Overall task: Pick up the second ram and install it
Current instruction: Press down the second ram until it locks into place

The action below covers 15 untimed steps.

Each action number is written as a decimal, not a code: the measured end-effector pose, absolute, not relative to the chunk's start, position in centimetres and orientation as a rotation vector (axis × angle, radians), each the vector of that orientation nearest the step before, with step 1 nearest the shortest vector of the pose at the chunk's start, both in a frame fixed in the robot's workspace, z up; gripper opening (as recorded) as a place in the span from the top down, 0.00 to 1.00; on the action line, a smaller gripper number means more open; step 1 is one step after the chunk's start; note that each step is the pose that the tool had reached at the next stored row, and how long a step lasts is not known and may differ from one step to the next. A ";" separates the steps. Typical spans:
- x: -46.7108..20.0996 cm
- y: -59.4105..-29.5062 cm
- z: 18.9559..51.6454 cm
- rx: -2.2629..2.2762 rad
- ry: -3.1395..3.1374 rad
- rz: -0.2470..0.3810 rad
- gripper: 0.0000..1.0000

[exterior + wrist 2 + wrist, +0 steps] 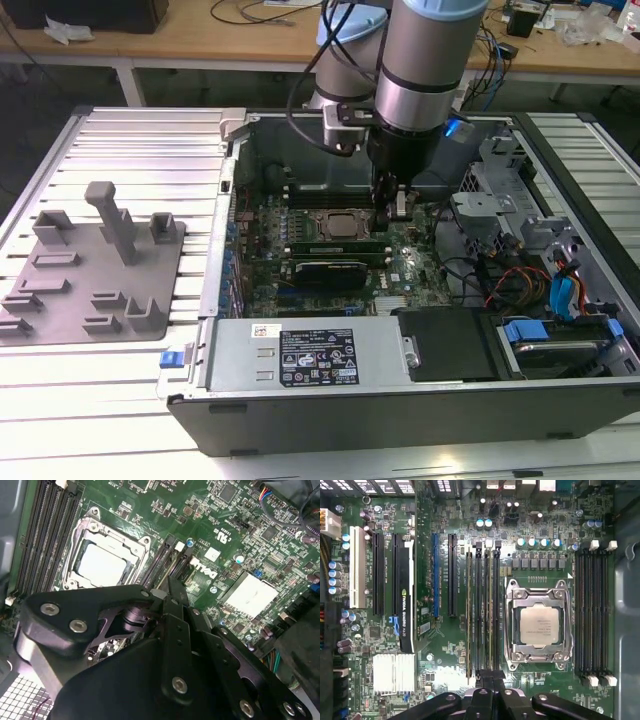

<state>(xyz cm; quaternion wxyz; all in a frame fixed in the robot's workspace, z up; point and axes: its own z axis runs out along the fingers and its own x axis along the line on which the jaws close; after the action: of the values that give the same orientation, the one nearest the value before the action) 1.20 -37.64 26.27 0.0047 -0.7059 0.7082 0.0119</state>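
Gripper (392,215) is down inside the open PC case (300,420), its tip right over the memory slots beside the CPU socket (539,625). It's shut, but I can't tell from here whether it's clamped on anything; its own black body hides the tip in both wrist views.

The second ram (487,615) looks to be the thin green strip standing on edge in a slot, approx. the middle of the bank just beside the socket. The gripper sits at one end of it, touching or v. close (can't say which). Another stick (468,615) stands in the outer slot of the same bank, w/ an empty black slot between the two. Whether the second ram is fully seated or just resting in the slot I can't make out. The slot latches are too small to read.

The grey holder plate (90,270) lies well apart, outside the case on the exterior view's left, w/ no green stick visible on its blocks.

Handling, as I'd judge it: the stick is light and stiff but thin, so it won't take bending or twisting. Chips and the contact edge are fragile. Best hold is across the flat faces near the top edge, mid-length, and any push should go straight down, evenly at both ends.
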 end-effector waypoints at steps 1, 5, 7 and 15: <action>1.2 -37.6 26.2 -2.211 2.218 0.038 0.92; 1.4 -37.6 25.9 -2.211 2.218 0.037 0.92; 1.5 -37.6 25.9 -2.211 2.218 0.037 0.92; 1.6 -37.6 25.4 -2.211 2.218 0.037 0.92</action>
<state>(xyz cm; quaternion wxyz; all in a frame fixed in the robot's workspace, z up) 1.62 -37.64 25.36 0.0048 -0.7060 0.7081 0.0119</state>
